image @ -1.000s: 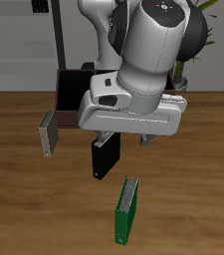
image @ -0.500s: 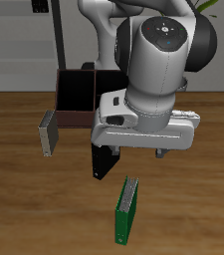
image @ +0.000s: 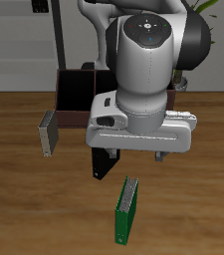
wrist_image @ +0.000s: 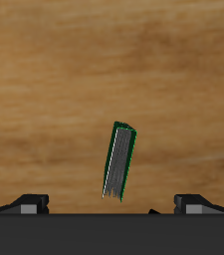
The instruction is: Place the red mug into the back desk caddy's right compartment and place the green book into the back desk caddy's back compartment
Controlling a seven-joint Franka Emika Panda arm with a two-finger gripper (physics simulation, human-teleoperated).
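The robot's bulk hides most of the back desk caddy point(image: 81, 92): only the left section, part of the middle one and a sliver of the right end show, so its right and back compartments cannot be seen in full, nor the red mug at all. The black book point(image: 104, 161) is partly covered by the arm. The gripper's point(wrist_image: 112, 205) fingertips show wide apart at the wrist view's bottom corners, so it is open

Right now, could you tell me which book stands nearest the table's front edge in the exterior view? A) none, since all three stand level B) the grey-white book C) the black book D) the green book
D: the green book stands upright closest to the front edge, while the black book and the grey-white book both stand farther back, nearer the back desk caddy.
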